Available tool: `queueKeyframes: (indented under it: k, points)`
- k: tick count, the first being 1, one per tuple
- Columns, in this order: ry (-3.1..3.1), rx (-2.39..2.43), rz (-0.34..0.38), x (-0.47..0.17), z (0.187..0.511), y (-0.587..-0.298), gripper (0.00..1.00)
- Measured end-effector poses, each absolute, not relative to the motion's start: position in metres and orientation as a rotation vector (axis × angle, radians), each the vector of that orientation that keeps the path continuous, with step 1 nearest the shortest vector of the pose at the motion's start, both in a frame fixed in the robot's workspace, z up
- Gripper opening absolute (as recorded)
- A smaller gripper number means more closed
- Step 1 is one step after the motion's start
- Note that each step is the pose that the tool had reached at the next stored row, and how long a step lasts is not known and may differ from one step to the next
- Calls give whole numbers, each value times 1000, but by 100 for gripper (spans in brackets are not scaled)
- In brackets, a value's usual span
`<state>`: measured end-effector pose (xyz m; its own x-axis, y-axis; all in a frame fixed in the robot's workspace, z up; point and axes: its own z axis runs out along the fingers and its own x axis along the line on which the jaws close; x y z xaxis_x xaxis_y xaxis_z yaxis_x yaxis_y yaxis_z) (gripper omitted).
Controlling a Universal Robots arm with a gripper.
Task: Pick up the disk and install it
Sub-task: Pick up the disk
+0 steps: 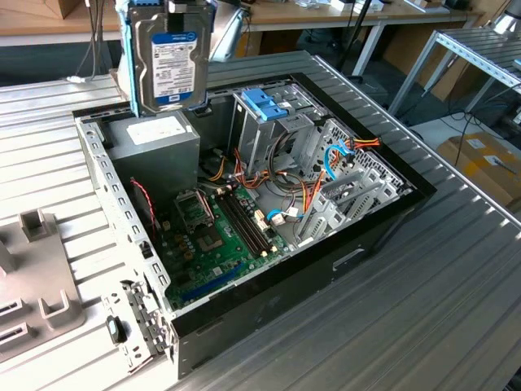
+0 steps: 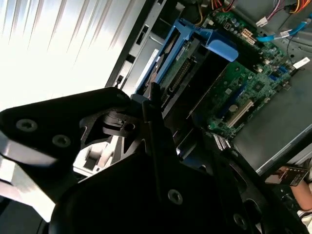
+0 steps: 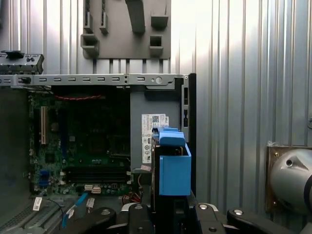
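Observation:
The disk (image 1: 173, 65), silver-grey with a white and blue label, hangs upright in a light-blue plastic carrier above the back corner of the open computer case (image 1: 383, 220). My gripper (image 1: 186, 6) is shut on its top end. In the first wrist view the blue carrier and disk edge (image 3: 171, 170) sit between the black fingers (image 3: 139, 214), right over the grey power-supply box (image 3: 153, 122). The second wrist view shows the disk (image 2: 183, 73) in its blue frame beyond the gripper body. The metal cage with a blue top (image 1: 264, 104) stands inside the case, to the exterior view's right of the disk.
A green motherboard (image 1: 220, 236) with loose cables lies on the case floor. A grey fixture plate (image 1: 37, 285) and a metal bracket (image 1: 138, 322) lie on the ribbed table (image 1: 440, 309) at the exterior view's left. An aluminium frame (image 1: 480, 49) and a cardboard box (image 1: 488, 163) stand at the right.

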<state>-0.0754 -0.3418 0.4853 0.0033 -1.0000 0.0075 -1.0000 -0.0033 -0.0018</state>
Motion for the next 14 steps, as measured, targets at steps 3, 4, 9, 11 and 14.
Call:
queueKeyframes:
  k: [3,4,9,11,14]
  points:
    - [-2215,2222,10,-55,485,-342,35]
    - [-2215,2222,10,-50,485,-342,35]
    - [-2215,2222,10,-22,485,-342,35]
    - [-2215,2222,10,-5,485,-342,35]
    - [-2215,2222,10,8,485,-342,35]
